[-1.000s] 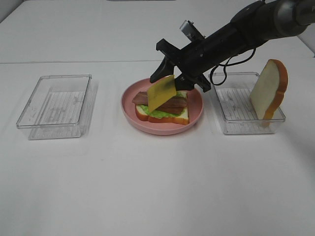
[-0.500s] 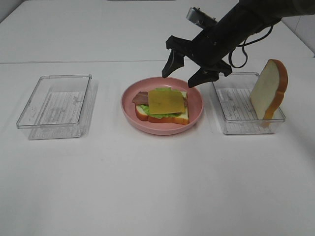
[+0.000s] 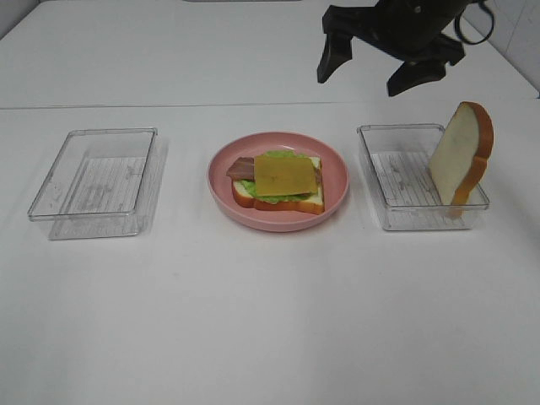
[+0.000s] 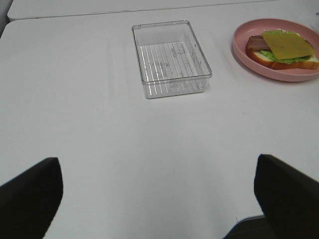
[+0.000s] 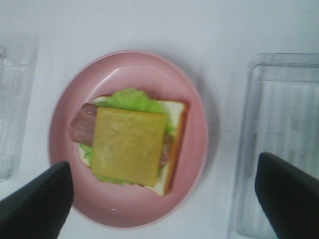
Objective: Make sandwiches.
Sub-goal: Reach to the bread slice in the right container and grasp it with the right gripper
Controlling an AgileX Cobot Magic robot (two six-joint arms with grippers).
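Sandwiches in the making: a half-built toy stack (image 3: 278, 181) sits on the round pink plate (image 3: 221, 181) at the middle of the white table (image 3: 253, 321), with a yellow cheese square (image 3: 287, 176) topmost over brown bacon strips (image 3: 241, 167), a green lettuce leaf (image 3: 291, 197) and a white bread slice with orange-brown crust (image 3: 314, 202). The second bread slice (image 3: 461, 152) leans upright against the far-right wall of the clear plastic tray (image 3: 396, 221) just beside the plate. A matching clear tray (image 3: 93, 181) lies well apart on the other side. The right gripper (image 3: 378, 66) hangs high above the gap between plate and tray, jaws spread wide and carrying nothing; the left gripper (image 4: 159, 191) waits near the table's edge, jaws also wide and empty. The leaning slice looks light, foam-soft and thick, probably best pinched across its flat faces near the upper crust. Squeezing hard could dent it, and a careless nudge may topple it flat.
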